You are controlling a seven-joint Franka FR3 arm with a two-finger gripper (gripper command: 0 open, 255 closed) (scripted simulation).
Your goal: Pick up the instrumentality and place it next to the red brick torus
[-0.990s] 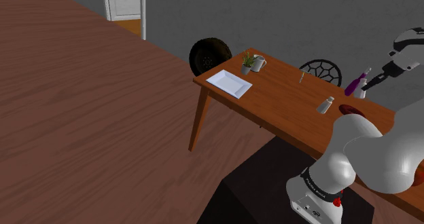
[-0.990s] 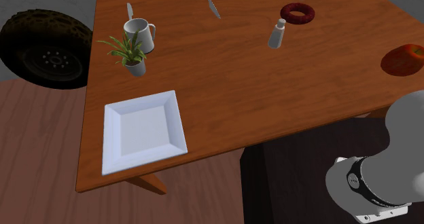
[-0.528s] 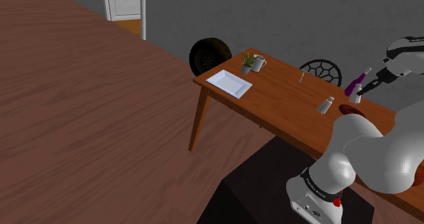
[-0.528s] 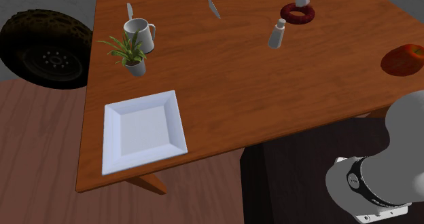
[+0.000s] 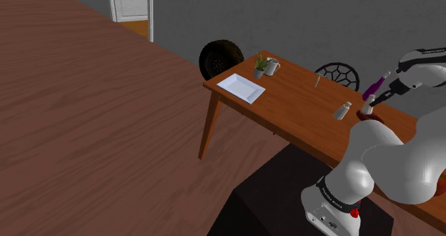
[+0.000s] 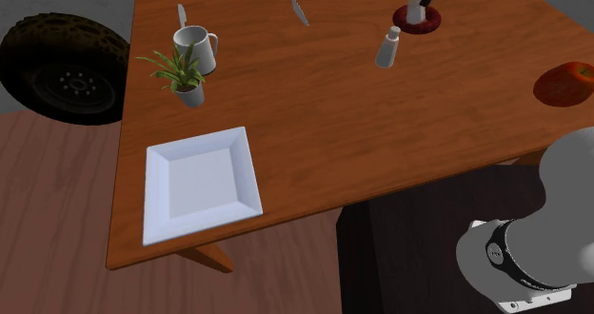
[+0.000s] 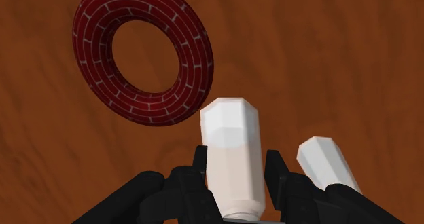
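black gripper [image 7: 236, 172] fingers clamped on pale faceted shaker [image 7: 231, 144], held over wooden table [image 7: 340, 53] beside red brick-patterned torus [image 7: 143, 53]. risks: release onto torus rim tips it; nudging second white shaker [image 7: 325, 160].

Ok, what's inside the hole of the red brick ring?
Bare wooden table shows through the ring. The white shaker in the gripper hangs beside it, covering the table beneath it.
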